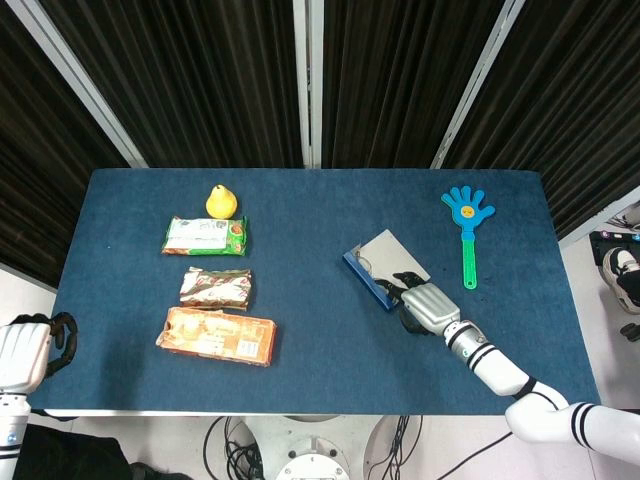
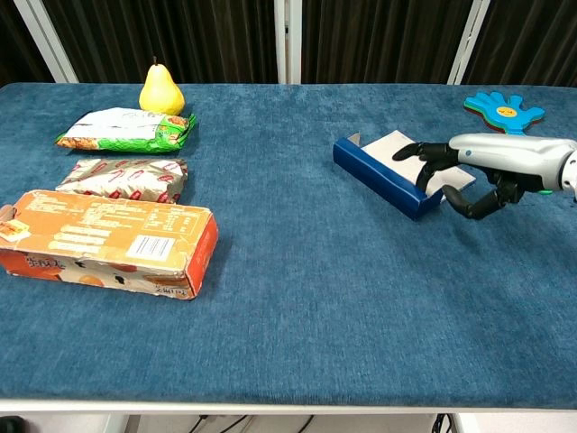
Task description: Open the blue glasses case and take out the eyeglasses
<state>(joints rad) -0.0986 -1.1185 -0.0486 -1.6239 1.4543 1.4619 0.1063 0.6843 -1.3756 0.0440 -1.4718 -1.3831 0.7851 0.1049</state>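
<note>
One robot hand, the right hand (image 2: 469,176), hovers with bent fingers holding nothing beside the flat blue glasses case (image 2: 397,171), ready to grab it.

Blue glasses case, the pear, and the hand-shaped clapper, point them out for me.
blue glasses case (image 2: 383,180): chest view, on its dark blue front wall.
pear (image 2: 160,92): chest view, on its yellow body.
hand-shaped clapper (image 1: 467,211): head view, on the blue palm.
</note>
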